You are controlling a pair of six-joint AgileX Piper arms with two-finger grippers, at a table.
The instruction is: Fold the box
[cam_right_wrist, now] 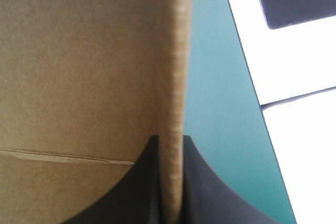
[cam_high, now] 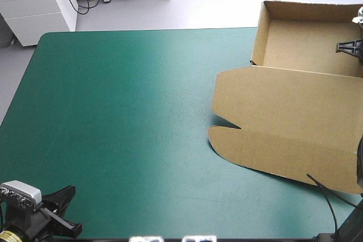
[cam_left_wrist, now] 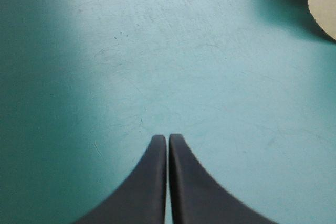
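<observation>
Brown corrugated board is what you are handling here. The box (cam_high: 283, 123) sits toward the table's far right. Its tray (cam_high: 309, 38) already has its walls up, and its lid (cam_high: 272, 94) lies flat on the teal-green cover (cam_high: 125, 117), reaching toward the near edge.

Judge the box light and stiff. It will likely slide on the cover rather than resist, bend only along its scored creases, and kink if you squeeze it mid-panel. Take it by an edge, close to a crease or corner, where the sheet is thin enough to pinch. A flat panel gives your fingers nothing to hold.

Your right gripper (cam_right_wrist: 170, 141) has that kind of hold. Its black fingers are all but closed, with the raw top edge of a tray wall (cam_right_wrist: 177, 51) pinched between them. A broad brown face lies on one side and bare cover on the other, with the table's edge just beyond. The bite is narrow, so the light box could pivot around it if you pull sideways.

Your left gripper (cam_left_wrist: 167, 139) is clenched on nothing, its fingertips met. It hangs over bare cover by the table's near-left corner, well apart from the box. Only a rounded corner of the lid's flap (cam_left_wrist: 325, 14) shows far ahead of it.
</observation>
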